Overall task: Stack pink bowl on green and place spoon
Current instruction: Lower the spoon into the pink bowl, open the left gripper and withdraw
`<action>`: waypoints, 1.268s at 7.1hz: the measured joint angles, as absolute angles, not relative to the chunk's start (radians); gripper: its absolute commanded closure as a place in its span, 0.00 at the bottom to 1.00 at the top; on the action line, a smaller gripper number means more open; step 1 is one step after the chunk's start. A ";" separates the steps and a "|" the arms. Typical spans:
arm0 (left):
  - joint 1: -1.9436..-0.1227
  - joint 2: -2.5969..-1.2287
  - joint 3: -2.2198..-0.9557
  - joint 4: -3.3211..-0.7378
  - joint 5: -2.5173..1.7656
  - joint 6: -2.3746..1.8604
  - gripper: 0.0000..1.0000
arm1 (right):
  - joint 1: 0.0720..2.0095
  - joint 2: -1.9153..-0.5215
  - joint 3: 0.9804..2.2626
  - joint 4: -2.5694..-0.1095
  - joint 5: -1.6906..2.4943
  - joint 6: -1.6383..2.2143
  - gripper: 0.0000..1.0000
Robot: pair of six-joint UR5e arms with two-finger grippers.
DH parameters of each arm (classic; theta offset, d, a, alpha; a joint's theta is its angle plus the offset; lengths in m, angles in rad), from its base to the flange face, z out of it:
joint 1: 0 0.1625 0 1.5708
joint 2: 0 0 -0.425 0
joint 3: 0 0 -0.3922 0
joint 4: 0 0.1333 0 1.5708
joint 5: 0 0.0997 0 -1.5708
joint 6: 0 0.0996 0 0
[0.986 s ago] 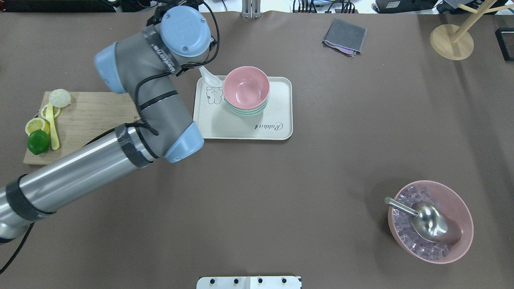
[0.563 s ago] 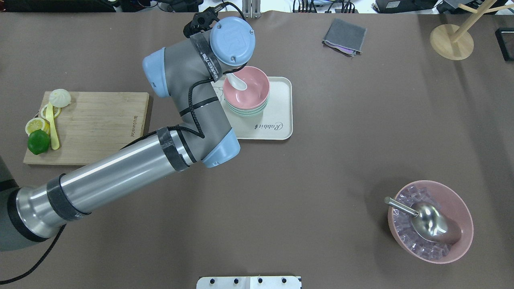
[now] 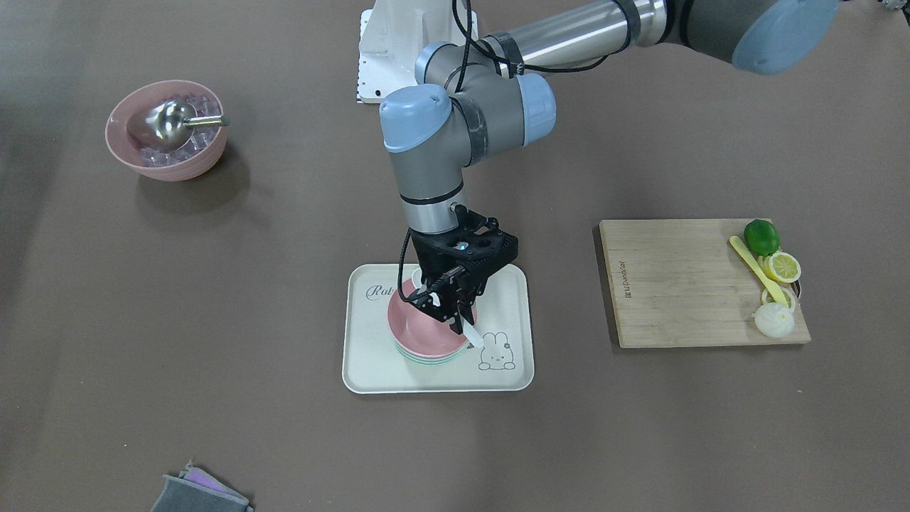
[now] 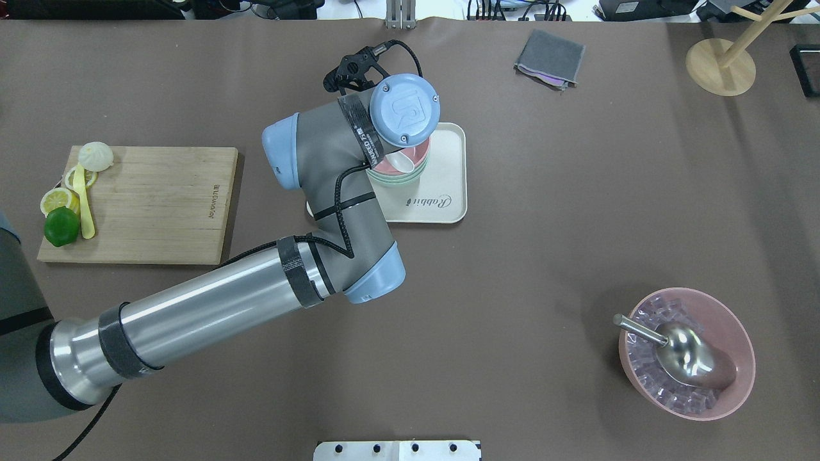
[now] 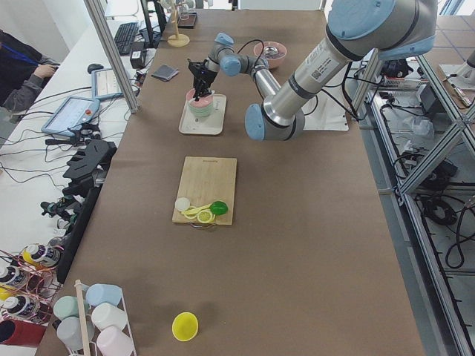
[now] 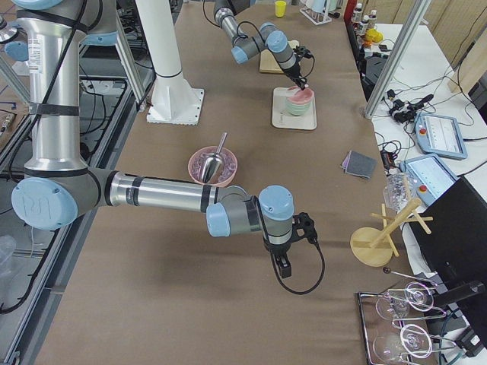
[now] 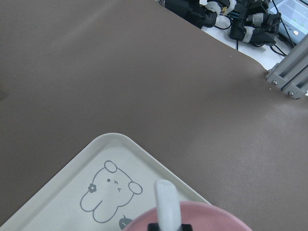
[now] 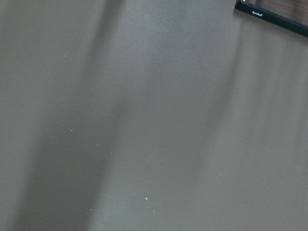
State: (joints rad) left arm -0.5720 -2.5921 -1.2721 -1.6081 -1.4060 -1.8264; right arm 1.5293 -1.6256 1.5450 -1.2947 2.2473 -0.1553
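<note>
A pink bowl (image 3: pixel 412 328) sits stacked on a green bowl (image 3: pixel 426 360) on a cream tray (image 3: pixel 370 363) with a rabbit drawing. My left gripper (image 3: pixel 455 316) is shut on a white spoon (image 3: pixel 472 335) and holds it over the pink bowl, scoop end inside the bowl (image 4: pixel 400 162), handle pointing out over the rim. The left wrist view shows the spoon handle (image 7: pixel 166 204) above the pink rim (image 7: pixel 221 217) and the tray (image 7: pixel 72 192). My right gripper (image 6: pixel 282 266) shows only in the exterior right view, over bare table; I cannot tell its state.
A wooden cutting board (image 4: pixel 154 198) with a lime, lemon slices, a yellow utensil and an onion lies left of the tray. A pink bowl of ice cubes with a metal scoop (image 4: pixel 687 352) stands front right. A grey cloth (image 4: pixel 549 57) and a wooden stand (image 4: pixel 721 67) are at the back.
My left arm has swung right, carrying the white spoon from the tray's back left corner to over the pink bowl. The stacked bowls have not moved.
</note>
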 measured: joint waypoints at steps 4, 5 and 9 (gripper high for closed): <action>-0.565 -2.591 -1.278 -1.609 -1.398 -1.815 0.03 | 1.529 -1.625 1.545 -1.295 2.246 -0.155 0.00; -0.565 -2.591 -1.279 -1.608 -1.398 -1.812 0.03 | 1.529 -1.626 1.545 -1.294 2.246 -0.156 0.00; -0.613 -2.452 -1.504 -1.535 -1.539 -1.537 0.03 | 1.535 -1.638 1.545 -1.294 2.246 -0.159 0.00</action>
State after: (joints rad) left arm -0.6128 -2.4521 -1.5043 -1.5350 -1.5395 -1.5369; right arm 1.5350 -1.6379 1.5450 -1.2942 2.2457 -0.1592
